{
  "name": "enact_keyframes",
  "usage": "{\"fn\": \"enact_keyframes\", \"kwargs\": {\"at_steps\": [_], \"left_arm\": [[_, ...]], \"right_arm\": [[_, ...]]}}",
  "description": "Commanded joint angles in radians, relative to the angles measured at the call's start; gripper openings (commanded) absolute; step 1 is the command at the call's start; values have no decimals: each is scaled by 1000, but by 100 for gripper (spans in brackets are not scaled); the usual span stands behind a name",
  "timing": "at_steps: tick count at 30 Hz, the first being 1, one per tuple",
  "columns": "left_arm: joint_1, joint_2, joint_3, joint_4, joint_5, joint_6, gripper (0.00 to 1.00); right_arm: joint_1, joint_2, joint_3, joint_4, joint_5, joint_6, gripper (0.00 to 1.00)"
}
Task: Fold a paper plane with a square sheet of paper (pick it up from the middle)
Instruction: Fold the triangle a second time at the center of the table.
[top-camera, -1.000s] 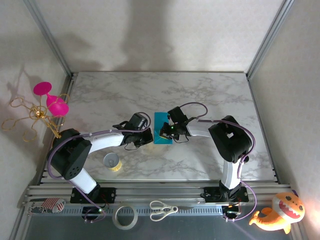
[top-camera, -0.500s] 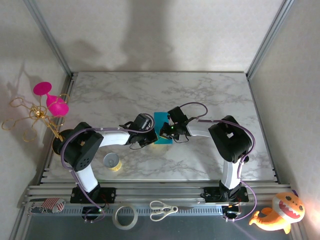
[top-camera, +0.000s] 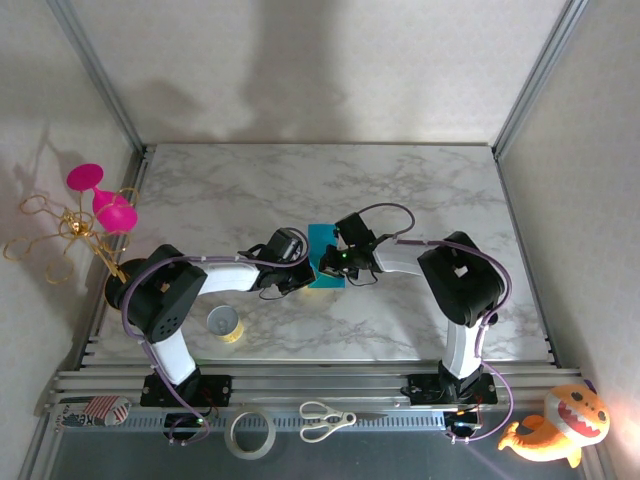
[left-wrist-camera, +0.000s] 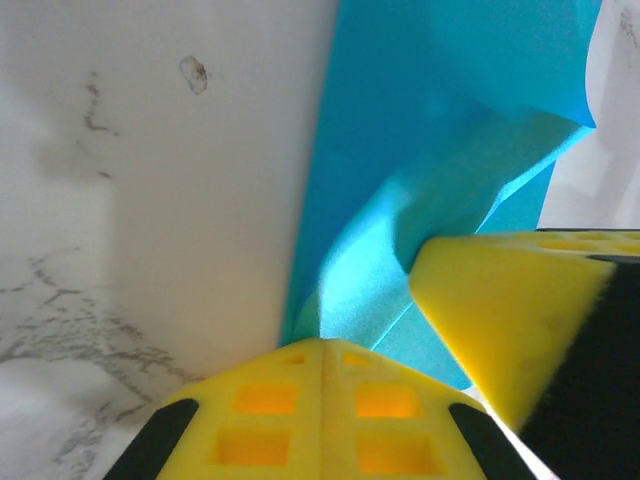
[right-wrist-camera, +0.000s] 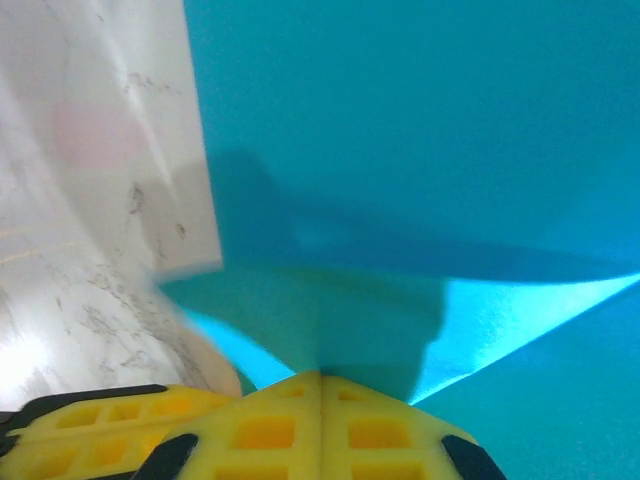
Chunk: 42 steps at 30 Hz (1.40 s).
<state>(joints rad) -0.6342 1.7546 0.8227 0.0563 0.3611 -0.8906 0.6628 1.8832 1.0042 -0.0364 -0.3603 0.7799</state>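
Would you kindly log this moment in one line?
square sheet of paper: partly creased, on table | left gripper: shut, tip at fold | right gripper: shut, tip at fold

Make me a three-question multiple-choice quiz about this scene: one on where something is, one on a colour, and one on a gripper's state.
1. Where is the small yellow and grey tin can?
A. On the white marble tabletop, left of the thin square sheet of paper
B. On top of the sheet
C. At the table's far right corner

2. What colour is the sheet?
A. Pink
B. Teal-blue
C. White

3. How do the left gripper's yellow fingers stand?
A. Spread wide apart
B. Closed together
C. Clamped on the tin can

Answers:
1 A: the top view shows the can on the marble, left of the sheet.
2 B: all three views show teal-blue paper.
3 B: the left wrist view shows the two fingers meeting with no gap.
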Motion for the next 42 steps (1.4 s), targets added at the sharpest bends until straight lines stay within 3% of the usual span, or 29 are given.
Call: {"fn": "enact_keyframes", "kwargs": {"at_steps": [1,8,18,23,29,33,42], "left_arm": [[-9,19,-23,-115,-75,13,0],[-9,20,-40,-189,-121,9,0],[-9,17,-60,-186,-120,8,0],[-9,-16,-10,-153,-71,13,0],[-9,-75,77,-100,-32,-13,9],[-7,-79,93,-95,-59,-14,10],[-8,-15,100,-81,-44,-13,6]], "right_arm": [[8,35,11,-15,31,-48,0],[-73,33,18,-11,128,-166,0],[-271,102,98,27,92,-211,0],[-248,-10,90,-9,119,-236,0],[-148,-106,-2,21,55,-185,1],[-86,-82,-37,63,4,-133,1],[-61,2,-30,102,-41,-109,0]]}}
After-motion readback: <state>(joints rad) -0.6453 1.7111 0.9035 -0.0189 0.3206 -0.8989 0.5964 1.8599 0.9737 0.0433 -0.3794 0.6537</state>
